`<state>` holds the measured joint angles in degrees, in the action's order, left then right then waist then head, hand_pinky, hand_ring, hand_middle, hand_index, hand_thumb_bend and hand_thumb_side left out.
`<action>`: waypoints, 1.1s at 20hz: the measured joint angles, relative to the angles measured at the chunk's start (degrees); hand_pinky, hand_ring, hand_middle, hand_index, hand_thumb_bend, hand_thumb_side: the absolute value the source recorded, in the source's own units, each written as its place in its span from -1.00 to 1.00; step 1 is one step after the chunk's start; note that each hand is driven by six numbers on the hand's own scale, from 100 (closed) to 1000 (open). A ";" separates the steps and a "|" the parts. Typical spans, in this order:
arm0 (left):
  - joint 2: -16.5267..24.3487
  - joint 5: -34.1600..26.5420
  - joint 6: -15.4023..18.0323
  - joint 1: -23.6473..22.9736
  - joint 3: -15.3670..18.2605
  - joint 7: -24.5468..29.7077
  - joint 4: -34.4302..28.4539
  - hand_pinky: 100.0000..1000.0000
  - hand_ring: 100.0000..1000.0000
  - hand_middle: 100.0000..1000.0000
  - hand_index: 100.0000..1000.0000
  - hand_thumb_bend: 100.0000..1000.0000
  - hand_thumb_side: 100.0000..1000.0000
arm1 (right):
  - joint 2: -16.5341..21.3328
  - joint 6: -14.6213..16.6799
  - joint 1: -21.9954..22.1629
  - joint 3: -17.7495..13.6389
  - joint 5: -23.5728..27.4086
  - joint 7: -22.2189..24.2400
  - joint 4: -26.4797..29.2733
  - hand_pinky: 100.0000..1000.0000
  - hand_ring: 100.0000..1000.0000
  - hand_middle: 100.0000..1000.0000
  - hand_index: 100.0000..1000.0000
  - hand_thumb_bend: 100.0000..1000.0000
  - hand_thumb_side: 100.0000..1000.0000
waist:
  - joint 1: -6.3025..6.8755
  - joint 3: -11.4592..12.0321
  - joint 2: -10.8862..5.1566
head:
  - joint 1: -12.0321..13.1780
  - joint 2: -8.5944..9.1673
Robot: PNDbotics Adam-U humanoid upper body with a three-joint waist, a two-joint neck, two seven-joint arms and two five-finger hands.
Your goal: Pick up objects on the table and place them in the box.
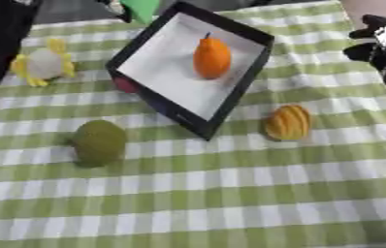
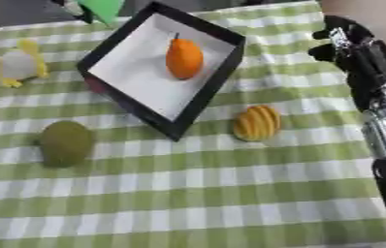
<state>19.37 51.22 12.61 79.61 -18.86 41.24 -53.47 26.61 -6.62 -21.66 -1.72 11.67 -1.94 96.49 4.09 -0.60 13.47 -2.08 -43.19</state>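
Green checked tablecloth (image 1: 230,193), ridged golden bread roll beside box (image 1: 230,97)

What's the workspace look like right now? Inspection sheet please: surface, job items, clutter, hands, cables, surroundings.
Surface: table under a green-and-white checked cloth.
Job's things: black box with white inside, tilted, holds an orange pear-shaped fruit. Outside it: ribbed golden bread roll to its right, olive-green rounded object to its left, white-and-yellow object far left.
Clutter: a small red thing partly hidden at the box's left edge; green item at the far edge.
Hands: right hand raised at the right side, fingers unclear; left hand not identifiable.
Cables: nothing seen.
Surroundings: nothing seen.
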 measured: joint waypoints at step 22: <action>-6.83 6.63 2.53 -2.47 3.97 -7.36 15.60 0.26 0.13 0.02 0.23 0.15 -1.00 | -1.85 -3.64 -2.61 -0.35 1.41 -9.09 0.21 0.51 0.36 0.48 0.78 -1.00 0.42 | 0.14 -2.00 0.06 | 1.16 1.03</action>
<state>12.53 57.84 15.13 77.15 -14.89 33.89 -37.87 24.76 -10.27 -24.27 -2.07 13.09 -11.03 96.70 4.22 -2.61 13.53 -0.92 -42.16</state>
